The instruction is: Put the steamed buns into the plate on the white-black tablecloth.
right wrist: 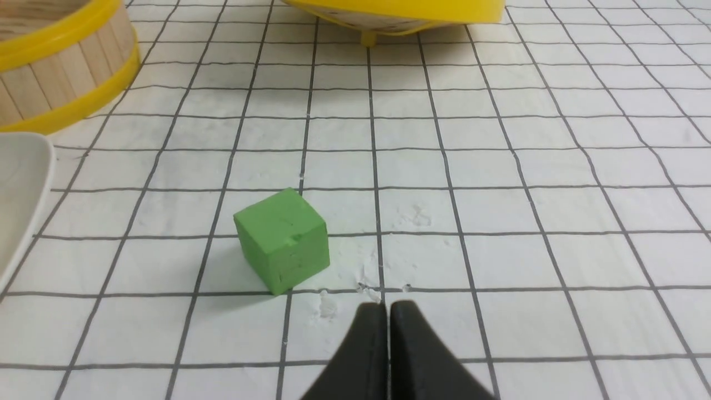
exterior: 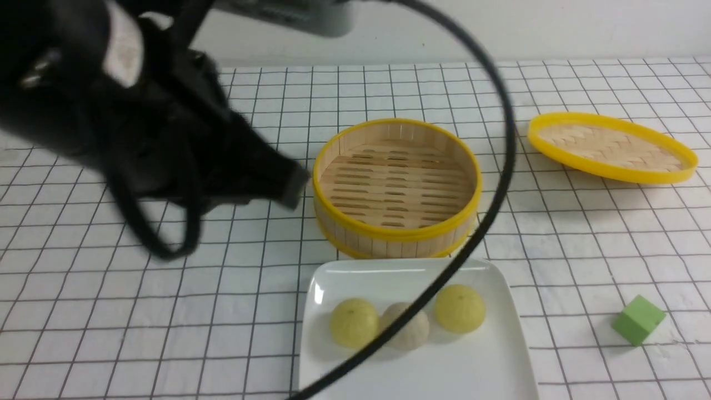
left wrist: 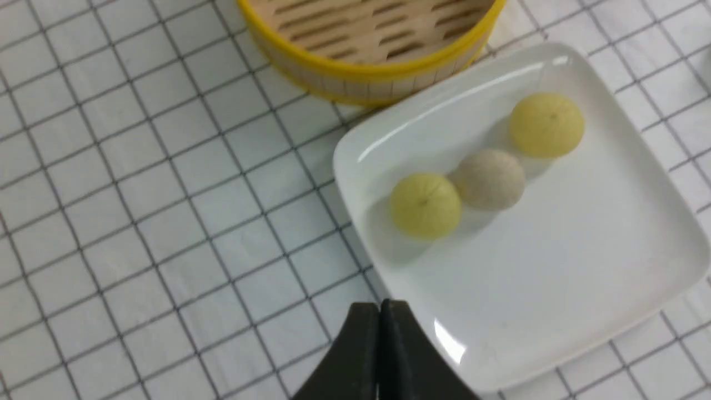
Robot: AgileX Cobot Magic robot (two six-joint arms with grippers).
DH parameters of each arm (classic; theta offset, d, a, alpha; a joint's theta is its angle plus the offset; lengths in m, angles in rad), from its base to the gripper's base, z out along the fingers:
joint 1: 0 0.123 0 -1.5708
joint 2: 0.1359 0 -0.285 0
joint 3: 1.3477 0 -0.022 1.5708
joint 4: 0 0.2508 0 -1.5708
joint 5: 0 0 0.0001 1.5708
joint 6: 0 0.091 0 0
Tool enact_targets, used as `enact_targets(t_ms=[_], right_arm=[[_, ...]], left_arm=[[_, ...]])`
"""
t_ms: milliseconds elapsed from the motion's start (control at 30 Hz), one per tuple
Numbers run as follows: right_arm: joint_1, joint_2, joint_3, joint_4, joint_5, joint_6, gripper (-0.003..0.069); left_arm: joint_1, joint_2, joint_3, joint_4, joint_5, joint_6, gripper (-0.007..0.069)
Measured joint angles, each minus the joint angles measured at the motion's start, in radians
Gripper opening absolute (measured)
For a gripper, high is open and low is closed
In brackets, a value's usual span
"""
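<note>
- The plate (exterior: 414,372) sits at the 6 o'clock edge of the front view, on the white-black tablecloth (exterior: 111,311) that covers the tabletop.
- All three steamed buns (exterior: 407,325) lie inside the plate in a slightly bent row: a pale yellow one (exterior: 354,322) at 9 o'clock, a beige one (left wrist: 490,179) in the middle and another pale yellow one (exterior: 460,308) at 3 o'clock. The beige bun touches the 9 o'clock bun, and the other yellow bun is just beside it.
- A black cable (exterior: 489,211) arcs across the front view, in front of the beige bun.
- The bamboo steamer (exterior: 396,186), nothing in it, stands just beyond the plate at 12 o'clock.
- Its woven lid (exterior: 611,146) rests tilted, well off at 2 o'clock.
- A green cube (exterior: 637,319) lies at 3 o'clock of the plate, apart from it.
- The left hand (left wrist: 379,311) has its fingers pressed together and holds nothing; it hangs high above the cloth, left of the steamer.
- The right hand (right wrist: 387,314) shows only a hairline slit between its fingers and grips nothing; the cube lies near it, not touching.
</note>
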Motion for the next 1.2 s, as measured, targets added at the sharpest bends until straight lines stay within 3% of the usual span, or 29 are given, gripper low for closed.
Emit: enact_targets(t_ms=[167, 300, 500, 1200], right_arm=[[0.0, 0.0, 0.0, 0.0, 0.0, 0.0, 0.003], [0.0, 0.0, 0.0, 0.0, 0.0, 0.0, 0.0034], [0.0, 0.0, 0.0, 0.0, 0.0, 0.0, 0.0041], [0.0, 0.0, 0.0, 0.0, -0.001, 0.0, 0.0069]], left_arm=[[0.0, -0.189, 0.308, -0.047, -0.078, -0.08, 0.0015], [0.0, -0.318, 0.576, -0.101, -0.372, -0.234, 0.0017], [0.0, -0.393, 0.818, -0.108, -0.79, -0.383, 0.002], [0.0, -0.379, 0.87, 0.068, -0.829, -0.396, 0.0038]])
